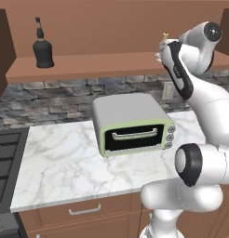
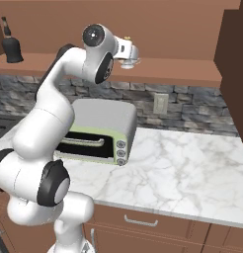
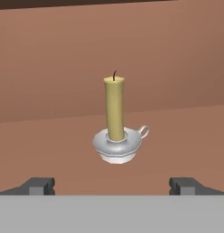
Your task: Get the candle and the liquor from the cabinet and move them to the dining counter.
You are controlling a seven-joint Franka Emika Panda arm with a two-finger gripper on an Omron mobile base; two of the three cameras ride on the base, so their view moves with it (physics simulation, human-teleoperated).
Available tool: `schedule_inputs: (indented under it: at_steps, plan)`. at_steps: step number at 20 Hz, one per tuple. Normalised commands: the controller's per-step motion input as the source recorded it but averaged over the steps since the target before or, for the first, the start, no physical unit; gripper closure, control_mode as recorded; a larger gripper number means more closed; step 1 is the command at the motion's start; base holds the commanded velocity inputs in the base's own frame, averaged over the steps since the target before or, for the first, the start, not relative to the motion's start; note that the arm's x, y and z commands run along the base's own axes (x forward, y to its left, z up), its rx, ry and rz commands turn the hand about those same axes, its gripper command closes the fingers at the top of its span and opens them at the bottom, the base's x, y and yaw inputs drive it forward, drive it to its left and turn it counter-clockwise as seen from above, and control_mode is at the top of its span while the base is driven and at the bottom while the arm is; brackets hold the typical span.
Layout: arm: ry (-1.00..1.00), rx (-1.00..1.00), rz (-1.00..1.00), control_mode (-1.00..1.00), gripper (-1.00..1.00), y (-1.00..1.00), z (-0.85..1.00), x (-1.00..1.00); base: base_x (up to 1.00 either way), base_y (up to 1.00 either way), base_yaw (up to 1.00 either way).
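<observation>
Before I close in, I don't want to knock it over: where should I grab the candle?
Grip the candle at its lower stem, just above the dish holder, coming straight on with a finger either side. It stands upright, centered between the open end effector tips; the dish looks too wide and shallow to pinch.

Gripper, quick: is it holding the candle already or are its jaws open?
Gripper: open, jaws spread wide, holding nothing. The candle stands on the cabinet shelf ahead of it, untouched.
</observation>
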Motion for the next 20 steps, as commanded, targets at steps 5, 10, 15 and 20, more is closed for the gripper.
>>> schedule_inputs:
  at_steps: [5,10,15,20]
  plan:
    - [0.0,0.0,0.0,-1.0,-1.0,0.0,0.0,0.16,0.0,0.0,0.0]
    - [0.0,0.0,0.0,-1.0,-1.0,0.0,0.0,0.2,0.0,0.0,0.0]
    - [0.0,0.0,0.0,-1.0,-1.0,0.0,0.0,0.29,0.0,0.0,0.0]
    - [0.0,0.0,0.0,-1.0,-1.0,0.0,0.0,0.29,0.0,0.0,0.0]
